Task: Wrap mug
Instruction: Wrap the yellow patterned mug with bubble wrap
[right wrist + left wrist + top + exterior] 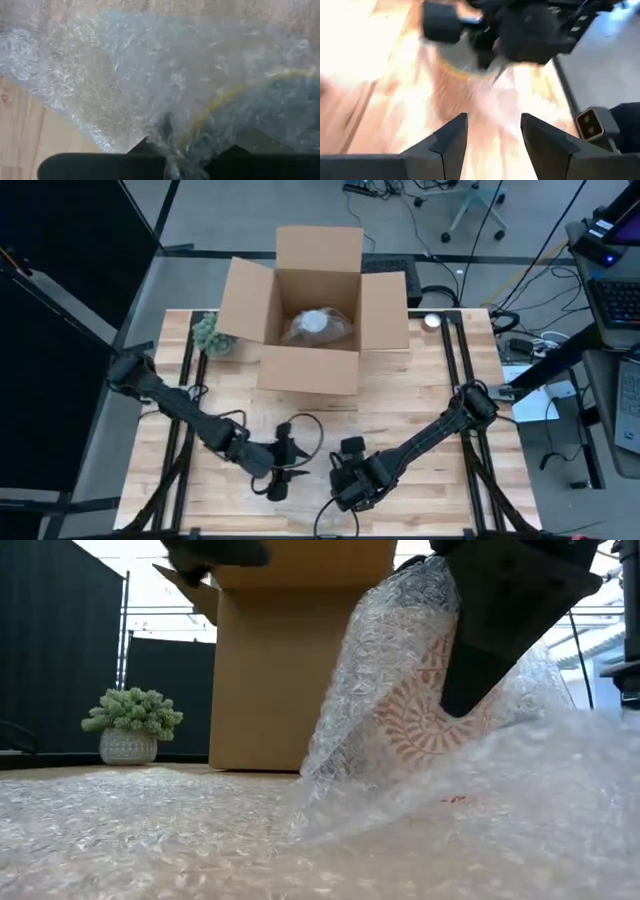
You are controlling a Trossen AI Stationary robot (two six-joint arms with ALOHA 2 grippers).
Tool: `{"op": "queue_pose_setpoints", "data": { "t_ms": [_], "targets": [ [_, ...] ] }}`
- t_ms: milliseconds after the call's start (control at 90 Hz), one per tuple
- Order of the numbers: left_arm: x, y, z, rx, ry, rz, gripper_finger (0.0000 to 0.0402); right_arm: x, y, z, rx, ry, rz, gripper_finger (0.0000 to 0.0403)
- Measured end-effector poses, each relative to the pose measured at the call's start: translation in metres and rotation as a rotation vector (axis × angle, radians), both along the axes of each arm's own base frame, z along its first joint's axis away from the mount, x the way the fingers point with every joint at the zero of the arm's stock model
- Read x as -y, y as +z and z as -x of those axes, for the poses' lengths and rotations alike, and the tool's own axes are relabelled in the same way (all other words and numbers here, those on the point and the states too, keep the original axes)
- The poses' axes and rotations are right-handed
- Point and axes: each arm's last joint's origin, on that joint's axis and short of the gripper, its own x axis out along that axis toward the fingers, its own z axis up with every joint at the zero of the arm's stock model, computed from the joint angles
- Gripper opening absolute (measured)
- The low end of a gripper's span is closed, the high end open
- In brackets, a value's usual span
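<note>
Mug (425, 700), patterned in red, near the front edge of the table (420, 405) toward its middle, already partly swathed in bubble wrap (200, 830) (much of the sheet lies loose and flat on the wood), so wrapping looks begun but not closed. Its long axis and which way its mouth points cannot be told through the film. Right gripper (350, 480) pinches wrap against the mug; left gripper (492, 135) waits just beside it, fingers spread; cardboard box (315, 305) and small plant (212, 335) stand at the back edge.
</note>
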Motion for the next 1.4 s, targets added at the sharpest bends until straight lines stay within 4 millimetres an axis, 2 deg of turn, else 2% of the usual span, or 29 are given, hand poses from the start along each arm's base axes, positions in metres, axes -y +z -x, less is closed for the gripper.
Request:
{"op": "queue_pose_setpoints", "data": {
  "t_ms": [211,344,478,700,867,989,1100,1256,1400],
  "targets": [
    [0.005,-0.020,0.042,-0.271,0.267,0.068,0.0173,0.000,0.000,0.000,0.002,-0.001,-0.001,0.0012],
    [0.008,-0.042,0.062,-0.370,0.392,0.169,0.0173,0.000,0.000,0.000,0.003,-0.001,-0.002,0.0012],
    [0.006,-0.064,0.080,-0.414,0.514,0.244,0.0173,-0.001,0.000,-0.001,0.009,-0.001,-0.006,0.0013],
    [-0.012,-0.101,0.103,-0.466,0.681,0.277,0.0173,-0.001,0.001,-0.002,0.021,0.004,-0.014,0.0013],
    [-0.017,-0.114,0.108,-0.454,0.667,0.321,0.0173,-0.002,0.001,-0.002,0.024,0.006,-0.015,0.0013],
    [-0.018,-0.119,0.108,-0.437,0.607,0.276,0.0162,-0.002,0.001,-0.003,0.027,0.006,-0.017,0.0013],
    [-0.017,-0.119,0.106,-0.402,0.582,0.261,0.0117,-0.002,0.001,-0.003,0.036,0.007,-0.023,0.0013],
    [-0.017,-0.119,0.102,-0.363,0.552,0.254,0.0019,-0.002,0.001,-0.004,0.037,0.007,-0.023,0.0013],
    [-0.015,-0.115,0.092,-0.320,0.500,0.271,0.0003,-0.002,0.001,-0.004,0.038,0.007,-0.024,0.0013]
  ]
}}
